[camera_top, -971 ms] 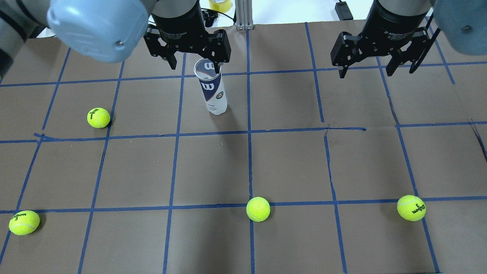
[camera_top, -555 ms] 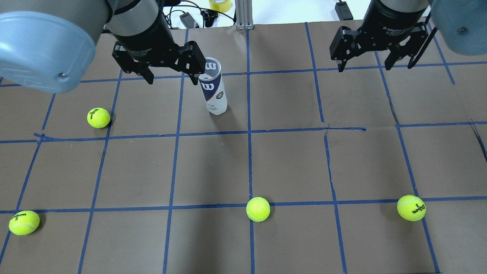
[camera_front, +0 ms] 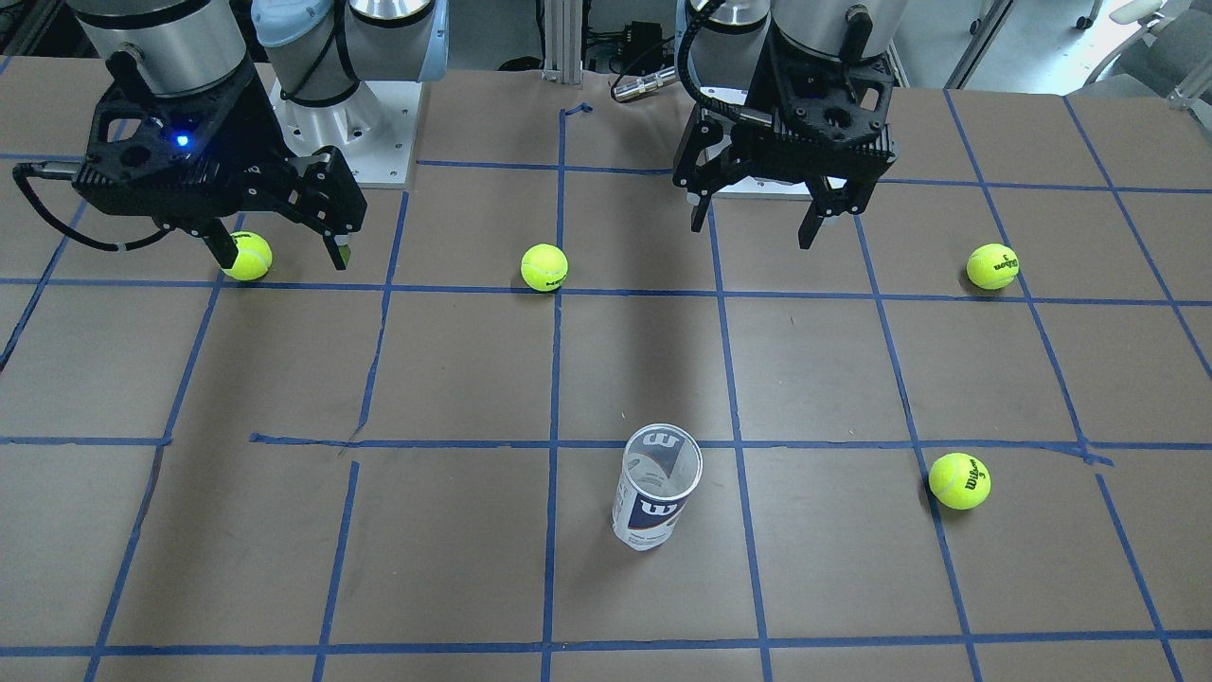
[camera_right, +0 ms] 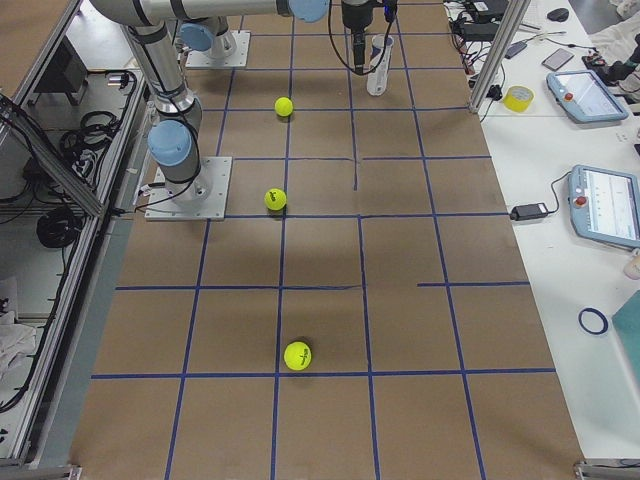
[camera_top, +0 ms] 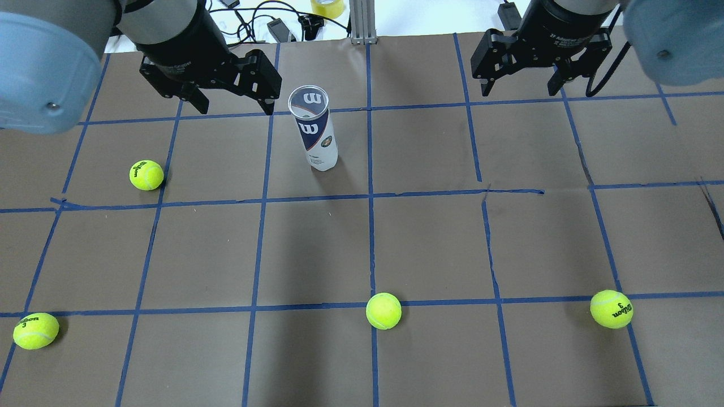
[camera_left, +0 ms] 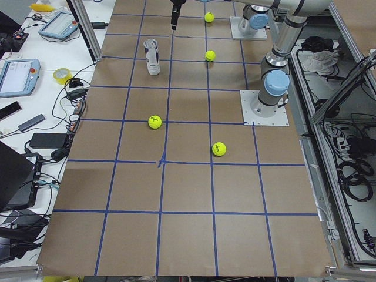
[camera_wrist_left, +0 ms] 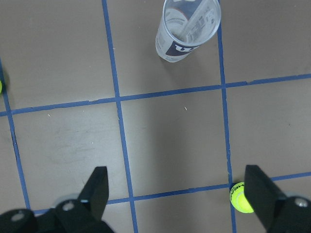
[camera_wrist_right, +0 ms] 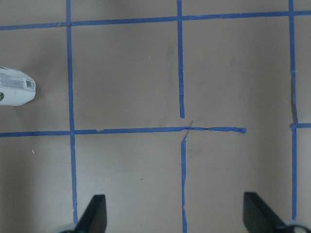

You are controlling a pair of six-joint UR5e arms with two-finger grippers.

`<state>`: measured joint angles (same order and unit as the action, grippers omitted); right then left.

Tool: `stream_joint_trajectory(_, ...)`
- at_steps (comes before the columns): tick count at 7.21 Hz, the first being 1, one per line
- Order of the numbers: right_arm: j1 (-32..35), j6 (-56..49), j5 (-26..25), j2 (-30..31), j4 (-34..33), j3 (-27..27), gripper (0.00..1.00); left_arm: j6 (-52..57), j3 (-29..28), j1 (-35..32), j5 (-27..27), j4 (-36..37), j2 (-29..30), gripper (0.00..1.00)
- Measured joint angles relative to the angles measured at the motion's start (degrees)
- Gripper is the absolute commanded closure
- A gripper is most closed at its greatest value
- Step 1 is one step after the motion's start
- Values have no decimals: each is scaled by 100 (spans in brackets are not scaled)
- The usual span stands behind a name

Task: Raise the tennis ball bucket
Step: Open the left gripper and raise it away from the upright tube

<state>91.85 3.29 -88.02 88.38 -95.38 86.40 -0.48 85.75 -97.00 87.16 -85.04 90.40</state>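
Observation:
The tennis ball bucket (camera_top: 314, 130) is a clear tube with a white-and-navy label. It stands upright, open and empty on the brown table, and shows in the front view (camera_front: 658, 493) and the left wrist view (camera_wrist_left: 187, 31). My left gripper (camera_top: 235, 106) is open and empty, above the table to the tube's left and apart from it. It also shows in the front view (camera_front: 755, 230). My right gripper (camera_top: 517, 90) is open and empty, far to the tube's right. It also shows in the front view (camera_front: 284, 258). The tube's base shows at the left edge of the right wrist view (camera_wrist_right: 14, 92).
Several yellow-green tennis balls lie on the blue-taped grid: one left of the tube (camera_top: 146, 174), one at the near left (camera_top: 35, 330), one near centre (camera_top: 383, 310), one at the near right (camera_top: 611, 308). A metal post (camera_top: 362, 22), cables and a tape roll (camera_top: 327, 7) sit beyond the far edge.
My left gripper has moved left, away from the tube's rim, still open. My right gripper has shifted slightly left and back. The tube has stayed in place on the table.

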Motion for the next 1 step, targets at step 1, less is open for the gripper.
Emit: stream_joint_trajectory(1,4,-9,12,5,-9,59,0,26,7,6,4,49,0,0)
